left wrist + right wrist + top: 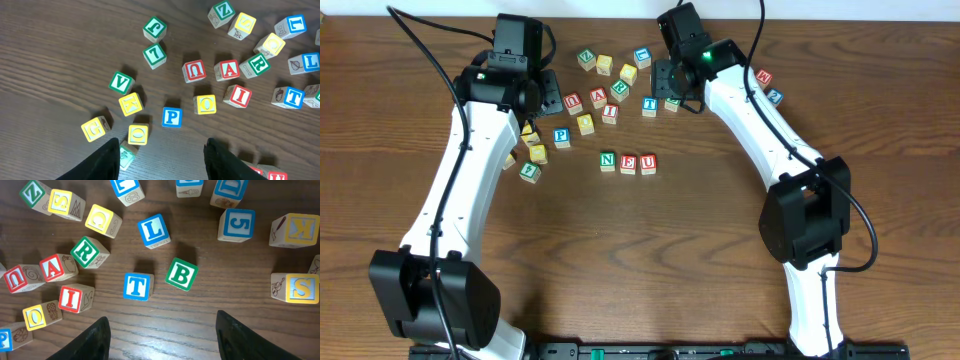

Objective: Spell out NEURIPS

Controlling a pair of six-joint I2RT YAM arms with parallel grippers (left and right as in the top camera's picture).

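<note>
Left pincer apart | right pincer apart | NEU row long axis left-right

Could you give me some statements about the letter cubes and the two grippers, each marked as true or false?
1. The N cube, E cube and U cube stand in one row. True.
2. The left gripper holds the blue P cube. False: its jaws are open and empty; the cube lies on the table.
3. The green R cube lies beside the red A cube. True.
4. The red I cube stands in that row. False: it lies apart from it, near the red A cube.
5. The right gripper is shut. False: it is open and empty.
</note>
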